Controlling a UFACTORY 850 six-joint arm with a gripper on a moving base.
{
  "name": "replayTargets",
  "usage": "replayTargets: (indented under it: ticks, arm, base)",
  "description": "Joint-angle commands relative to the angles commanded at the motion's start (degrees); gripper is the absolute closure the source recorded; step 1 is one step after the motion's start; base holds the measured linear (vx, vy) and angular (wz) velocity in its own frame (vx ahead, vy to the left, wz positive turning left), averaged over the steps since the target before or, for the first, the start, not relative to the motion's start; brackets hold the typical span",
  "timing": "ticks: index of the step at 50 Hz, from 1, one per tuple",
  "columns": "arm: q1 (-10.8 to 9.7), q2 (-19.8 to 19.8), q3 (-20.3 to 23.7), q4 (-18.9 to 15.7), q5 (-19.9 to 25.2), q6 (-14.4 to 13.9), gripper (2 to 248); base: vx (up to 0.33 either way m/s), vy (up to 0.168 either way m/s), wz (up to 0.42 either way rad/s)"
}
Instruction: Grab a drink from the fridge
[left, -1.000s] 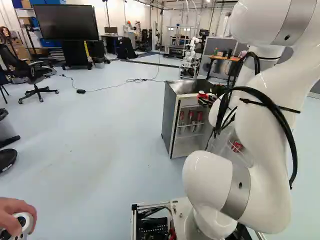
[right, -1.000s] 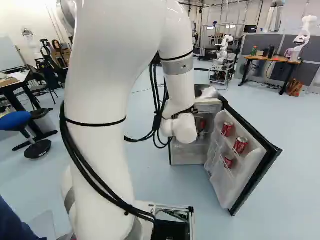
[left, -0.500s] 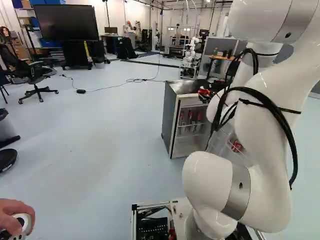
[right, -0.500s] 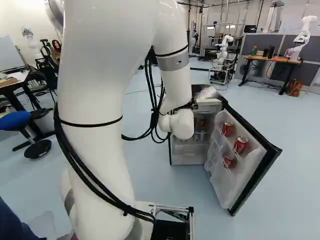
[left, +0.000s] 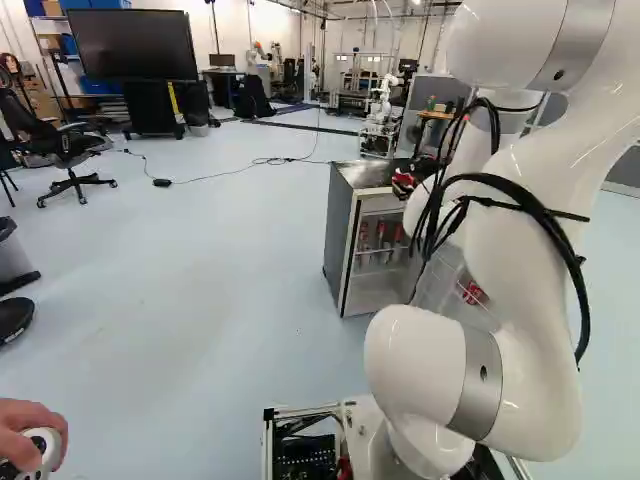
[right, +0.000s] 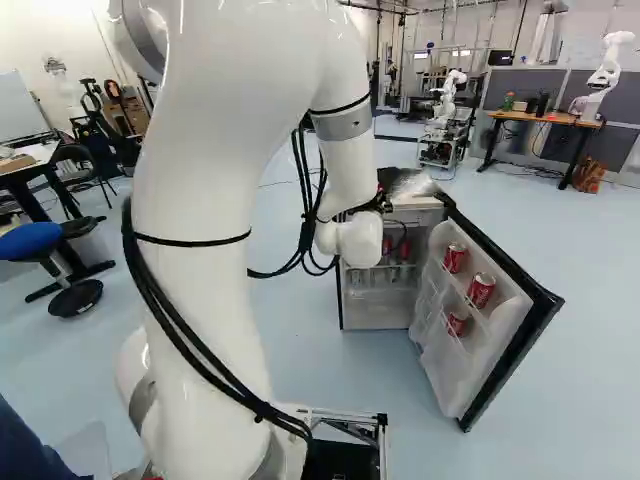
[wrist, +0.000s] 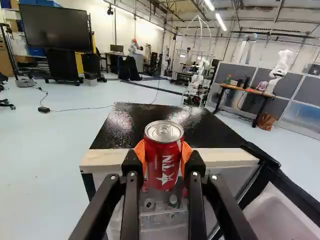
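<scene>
Pale floor (left: 200, 280) spreads around us, and our white arm (right: 205, 200) rises at the left of the right base view, bending over towards a small fridge (left: 342, 235). The fridge stands ahead of us with its door (right: 450, 375) swung open, to its right in the right base view. At the back of the left base view we have a big black screen (left: 133, 45), and at the right of the right base view a desk (right: 550, 119) carrying another robot (right: 605, 75). A black office chair (left: 65, 140) is at the left of the left base view, and a blue stool (right: 30, 240) at the left of the right one.

Our gripper (left: 403, 185) is by the fridge's top front edge. Its jaws are closed on a red drink can (wrist: 163, 172), with an orange pad (wrist: 140, 154) against each side. We have the can upright between the fingers; in the wrist view it shows in front of the fridge's dark top, with the shelves below. The door racks hold three more red cans (right: 481, 290), two above one, and we see small red drinks (left: 380, 236) on a shelf inside.
</scene>
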Motion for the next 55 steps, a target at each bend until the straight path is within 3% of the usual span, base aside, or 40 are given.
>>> replayTargets:
  ticks: [55]
  arm:
    - [7.7,-6.6,-8.6,10.8,-0.5,0.0,160]
  base:
    - [0.0,0.0,0.0]
